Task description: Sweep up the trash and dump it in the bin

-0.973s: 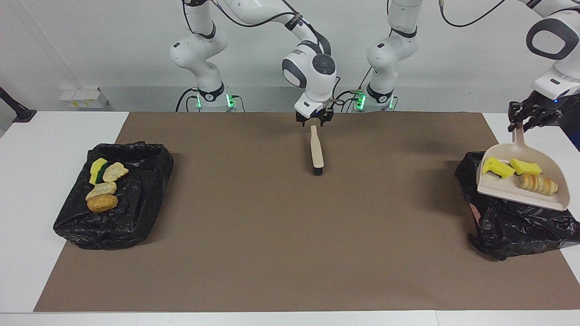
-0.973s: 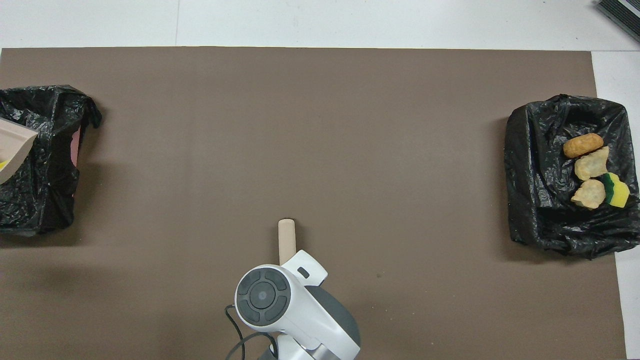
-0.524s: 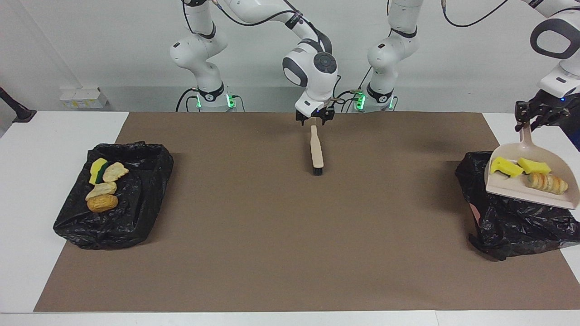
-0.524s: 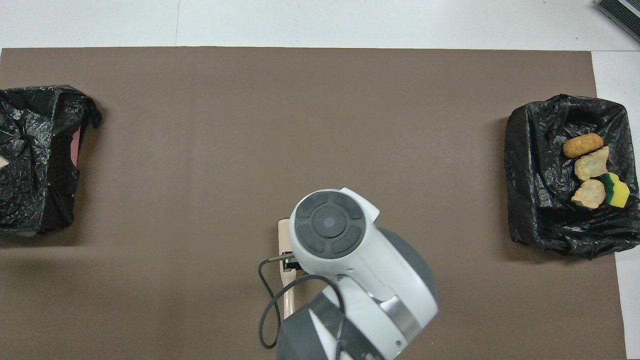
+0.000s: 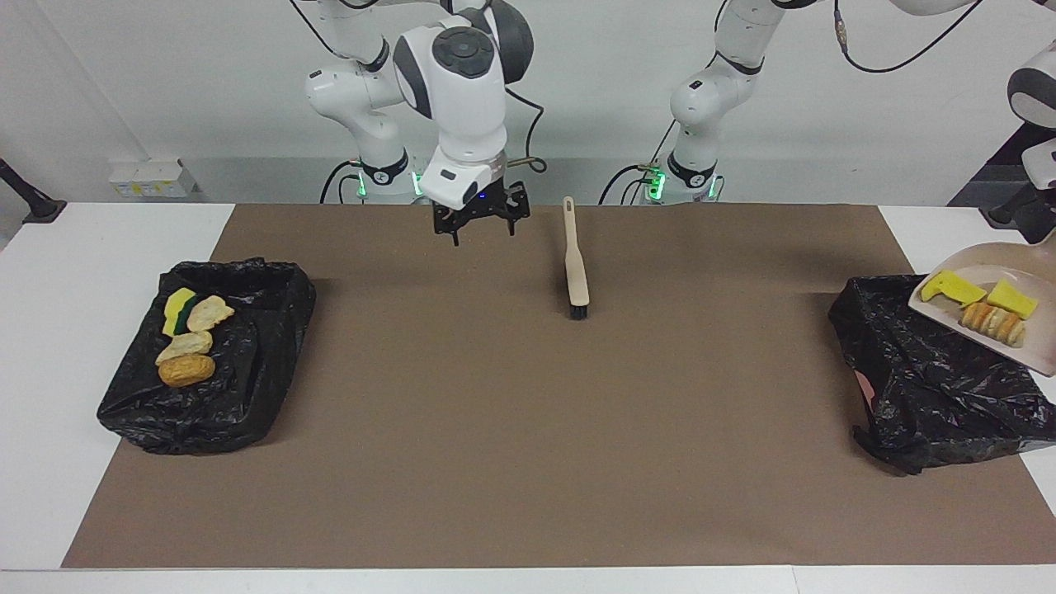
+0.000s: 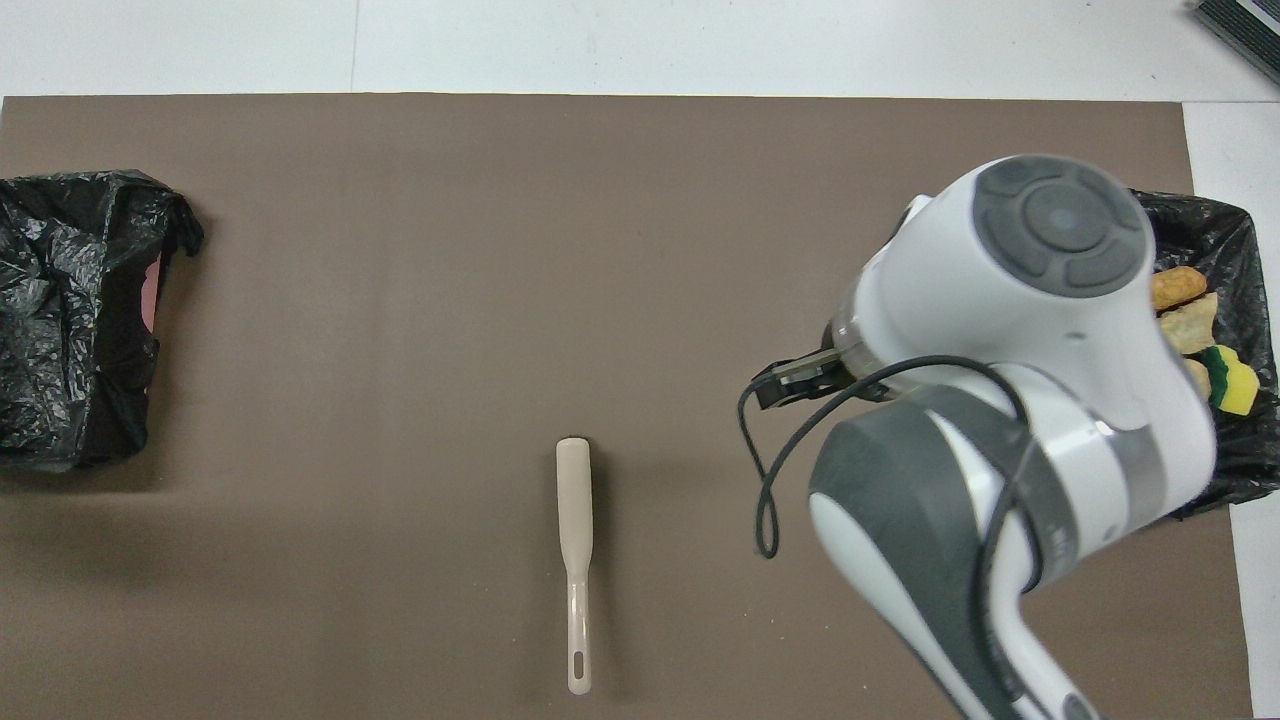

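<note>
Your left hand, out of view, carries the dustpan [image 5: 994,285] with trash [image 5: 982,307] over the bag-lined bin [image 5: 924,388]; its grip I cannot tell. Tip the pan slowly, lip inside. Your right hand [image 5: 480,223] moves wide over the bench.

White surface [image 5: 49,272] carries a brown mat [image 5: 528,429] covering most of it. On the mat: beige brush [image 5: 575,264] lying flat, handle toward the robots; one black-bagged bin [image 5: 247,363] at the right arm's end, another [image 5: 924,396] at the left arm's end.
</note>
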